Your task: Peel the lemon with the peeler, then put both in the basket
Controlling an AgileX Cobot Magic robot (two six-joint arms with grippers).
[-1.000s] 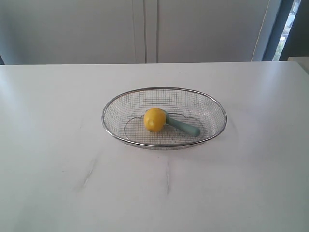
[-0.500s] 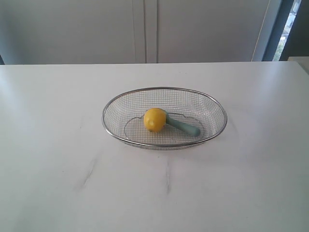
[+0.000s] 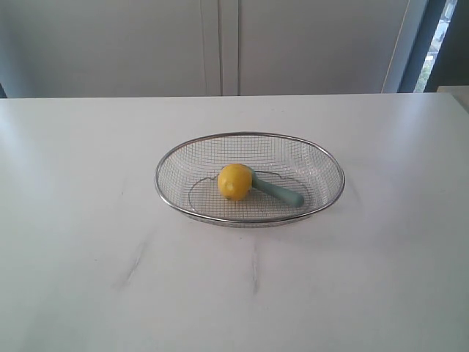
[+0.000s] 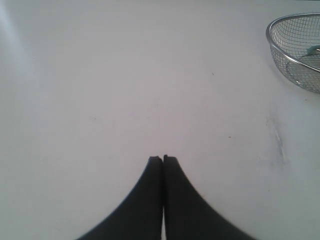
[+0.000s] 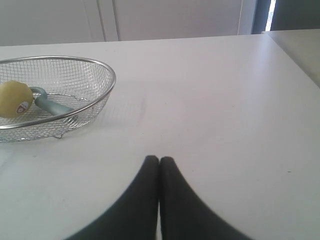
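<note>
**Both things in the basket, both my grippers empty**

The white table [image 3: 88, 242] is smooth, and the wire basket [image 3: 249, 134] sits on it with nothing to pin it down. That is my first worry. If I reach in carelessly and catch the rim, I expect the whole basket to skid or tip.

My left gripper [image 4: 163, 159] is clenched tight on nothing, over bare table with the basket well off to one side. My right gripper [image 5: 159, 160] is clamped shut and empty too, near the basket but clear of it. With the jaws shut like this, any reach would only shove things, not pick them up.

The lemon [image 3: 234, 182] lies in the middle of the basket, touching the peeler [image 3: 278, 191], whose head is hidden behind it. The lemon is round, so a nudge would send it rolling across the mesh and drag the peeler askew.

The smallest thing bothers me most. The sticker [image 5: 22, 106] is on the skin and the rind looks whole from here. I judge the peeling may be thin or missed, though I cannot see the far side.
</note>
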